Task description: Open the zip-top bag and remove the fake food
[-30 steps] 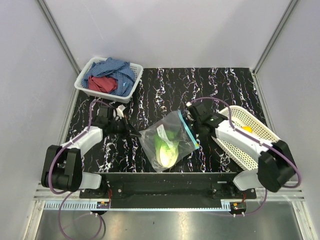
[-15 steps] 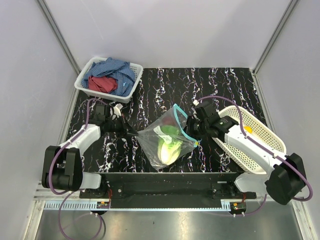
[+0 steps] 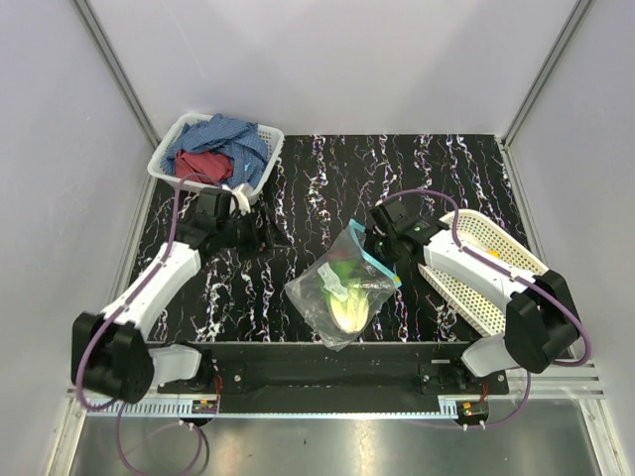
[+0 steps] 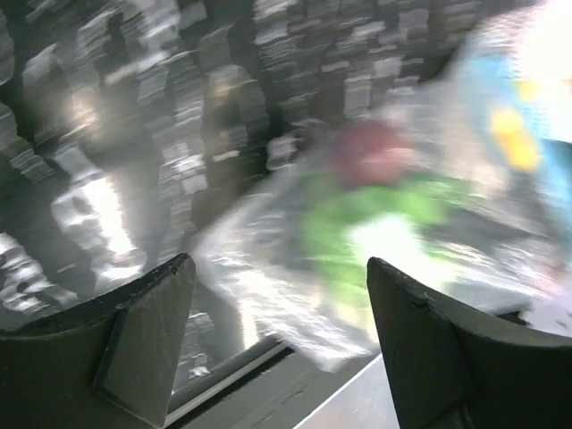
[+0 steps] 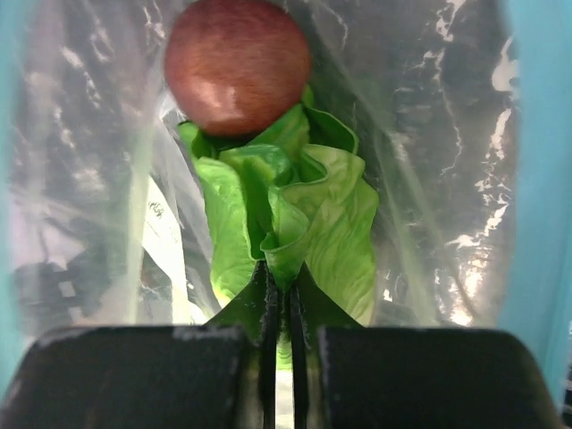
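- Closest to the arm bases: the zip-top bag (image 3: 337, 307) lies on the table (image 3: 298, 198) between the two arms. Its belly is toward the front and its mouth is tipped up and away to the right.
- Handling guess: it's thin, crinkly film that's featherweight, floppy and slick, so it'll probably tag along with whatever gets pulled out. I'd pin it by the stiffer teal zip strip (image 3: 377, 263), not by the loose film.
- Inside it are a lettuce (image 5: 313, 214) and, deeper in, a round dark red piece (image 5: 237, 64). Both are probably light, hollow plastic. The leaf folds are easy to nip, but the smooth ball would likely squirt out of a pinch.
- The right gripper (image 5: 279, 273) is in the bag mouth, fingers pressed together on a fold of lettuce leaf, by the look of it.
- Further back on the left, the left gripper (image 4: 279, 268) is spread wide with nothing in it and is apart from the bag. That view is blurry.
- Off to the right, a white oval basket (image 3: 516, 260) holds a yellow piece (image 3: 490, 256).
- Far left corner: a basket of cloths (image 3: 159, 169).
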Available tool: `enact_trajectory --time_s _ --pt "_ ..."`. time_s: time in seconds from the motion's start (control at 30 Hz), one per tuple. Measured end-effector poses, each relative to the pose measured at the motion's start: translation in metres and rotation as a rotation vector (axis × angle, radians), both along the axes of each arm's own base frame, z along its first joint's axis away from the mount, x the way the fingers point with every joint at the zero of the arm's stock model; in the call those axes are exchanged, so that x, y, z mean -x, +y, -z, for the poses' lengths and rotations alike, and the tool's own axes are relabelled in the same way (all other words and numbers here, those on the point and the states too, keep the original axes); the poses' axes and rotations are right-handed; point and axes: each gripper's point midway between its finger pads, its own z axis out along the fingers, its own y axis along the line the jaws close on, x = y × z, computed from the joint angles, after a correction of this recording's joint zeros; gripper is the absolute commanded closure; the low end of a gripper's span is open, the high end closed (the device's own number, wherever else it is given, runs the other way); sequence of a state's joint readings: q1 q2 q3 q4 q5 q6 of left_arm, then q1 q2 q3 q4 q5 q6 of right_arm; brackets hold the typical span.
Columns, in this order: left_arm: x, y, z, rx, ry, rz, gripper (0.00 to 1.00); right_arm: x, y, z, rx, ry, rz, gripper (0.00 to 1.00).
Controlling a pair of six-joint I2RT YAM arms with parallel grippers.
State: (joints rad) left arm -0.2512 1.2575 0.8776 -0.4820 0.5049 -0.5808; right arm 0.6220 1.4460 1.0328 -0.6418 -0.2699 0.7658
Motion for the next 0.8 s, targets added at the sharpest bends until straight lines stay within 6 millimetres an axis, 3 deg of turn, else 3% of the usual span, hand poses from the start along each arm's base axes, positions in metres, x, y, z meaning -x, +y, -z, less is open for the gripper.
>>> enact_trajectory --time_s 0.13,0.3,0.43,0.53,0.67,0.8 --pt "0.003 -0.046 -0.071 0.118 -0.13 0.059 0.19 0.001 0.002 0.001 0.015 -0.012 -0.003 1.0" --pt "0.001 -0.103 -0.107 0.197 -0.093 0.09 0.23 0.007 0.007 0.001 0.022 -0.023 -0.032 1.0" --pt "-0.012 -0.129 -0.102 0.184 0.019 0.039 0.25 0.006 0.005 -0.003 0.025 -0.051 -0.03 1.0" --pt "-0.021 -0.138 -0.083 0.15 0.11 -0.011 0.23 0.003 0.004 -0.01 0.025 -0.088 -0.026 1.0" --pt "-0.02 -0.144 -0.059 0.089 0.207 -0.049 0.22 0.002 0.003 -0.014 0.025 -0.12 -0.029 1.0" --pt "-0.019 -0.161 -0.053 0.065 0.237 -0.028 0.24 0.006 0.005 -0.012 0.028 -0.129 -0.043 1.0"
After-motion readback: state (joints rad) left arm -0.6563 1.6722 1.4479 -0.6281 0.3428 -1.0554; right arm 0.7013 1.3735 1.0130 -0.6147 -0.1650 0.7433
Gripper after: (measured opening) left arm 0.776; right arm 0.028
